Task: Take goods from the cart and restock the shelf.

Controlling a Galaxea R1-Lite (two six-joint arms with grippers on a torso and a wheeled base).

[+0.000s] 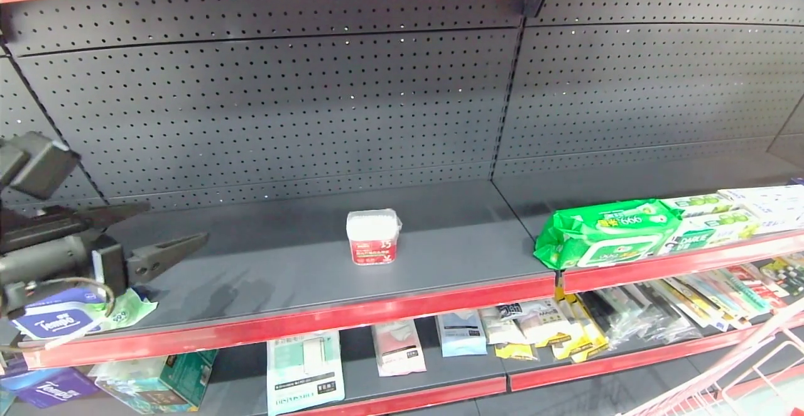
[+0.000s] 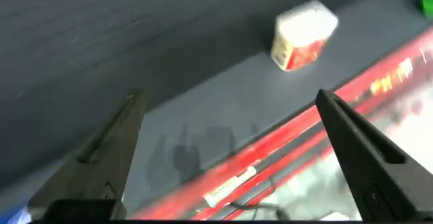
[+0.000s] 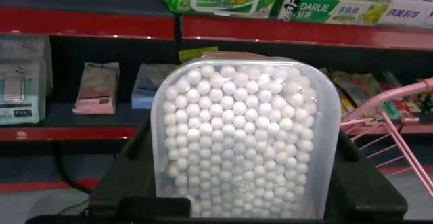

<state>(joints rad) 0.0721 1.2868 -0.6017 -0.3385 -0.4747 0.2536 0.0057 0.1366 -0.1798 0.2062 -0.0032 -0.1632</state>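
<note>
Right wrist view: swab box (image 3: 242, 139) gripped between right jaws

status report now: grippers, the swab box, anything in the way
Left gripper open, empty, over left end of grey shelf. Right gripper shut on clear plastic box of white cotton swabs. Red-labelled swab tub stands mid-shelf, green wipes pack to its right.

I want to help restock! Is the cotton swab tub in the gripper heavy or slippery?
Probably light: the tub is packed with just cotton swabs. Its smooth, clear plastic wall could be slippery. It looks stiff, so it likely keeps its shape.
</note>
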